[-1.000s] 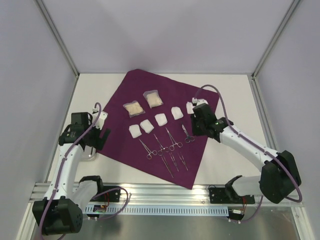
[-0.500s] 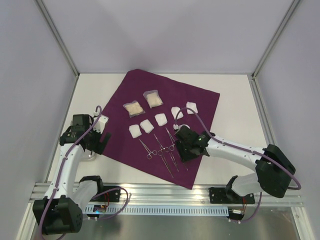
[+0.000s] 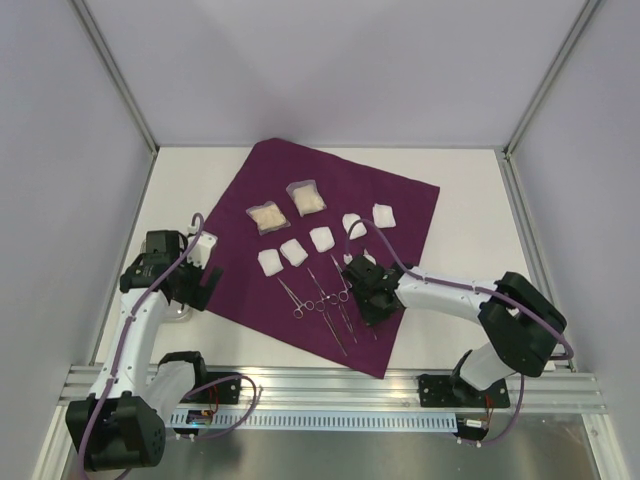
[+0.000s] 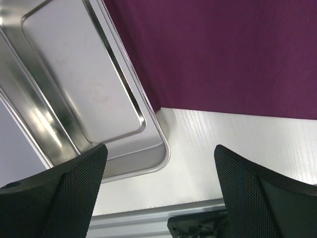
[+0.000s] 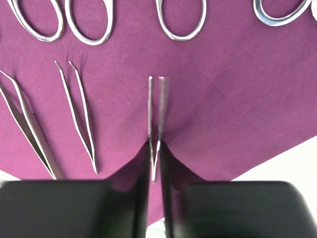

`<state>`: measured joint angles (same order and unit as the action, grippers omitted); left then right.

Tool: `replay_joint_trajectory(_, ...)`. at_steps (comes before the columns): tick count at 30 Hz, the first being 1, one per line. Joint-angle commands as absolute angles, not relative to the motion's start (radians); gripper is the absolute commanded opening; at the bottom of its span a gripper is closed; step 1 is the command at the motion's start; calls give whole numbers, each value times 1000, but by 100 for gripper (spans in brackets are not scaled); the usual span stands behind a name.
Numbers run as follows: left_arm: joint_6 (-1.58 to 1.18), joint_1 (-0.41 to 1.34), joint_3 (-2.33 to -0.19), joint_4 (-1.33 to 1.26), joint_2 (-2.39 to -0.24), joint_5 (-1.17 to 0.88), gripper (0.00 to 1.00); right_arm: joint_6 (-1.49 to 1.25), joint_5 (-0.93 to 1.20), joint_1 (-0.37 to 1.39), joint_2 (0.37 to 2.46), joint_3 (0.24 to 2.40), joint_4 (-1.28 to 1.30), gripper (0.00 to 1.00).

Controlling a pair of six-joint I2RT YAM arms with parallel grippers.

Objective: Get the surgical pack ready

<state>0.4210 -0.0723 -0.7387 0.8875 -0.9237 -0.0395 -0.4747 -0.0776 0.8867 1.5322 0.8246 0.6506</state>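
Observation:
The surgical pack is a plum-purple drape (image 3: pixel 400 195) spread flat as a big square sheet, and it also shows in the left wrist view (image 4: pixel 223 54) and the right wrist view (image 5: pixel 237 114). My right gripper (image 3: pixel 373 303) is low over its front right part. In the right wrist view the gripper (image 5: pixel 155 166) is shut on a thin pair of tweezers (image 5: pixel 155 106) lying on the cloth. My left gripper (image 3: pixel 201 284) is open and empty beside the drape's left edge, and in its own view the gripper (image 4: pixel 161 193) is above bare table.
On the drape lie two gauze packets (image 3: pixel 267 218), several white gauze squares (image 3: pixel 322 238), ring-handled forceps (image 3: pixel 320 290) and more tweezers (image 5: pixel 79 109). A steel tray (image 4: pixel 64 89) sits at the left, right beside the drape's edge. The aluminium rail (image 3: pixel 330 385) runs along the front.
My right arm has swung from the back right gauze square down to the front of the drape and closed on the tweezers. The left gripper has shifted only slightly.

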Motion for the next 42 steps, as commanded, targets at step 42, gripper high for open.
replay_joint_trajectory(42,606,-387,-989,1085,-945,-575,67,-1130,-288,1103,2027,1772,187,0)
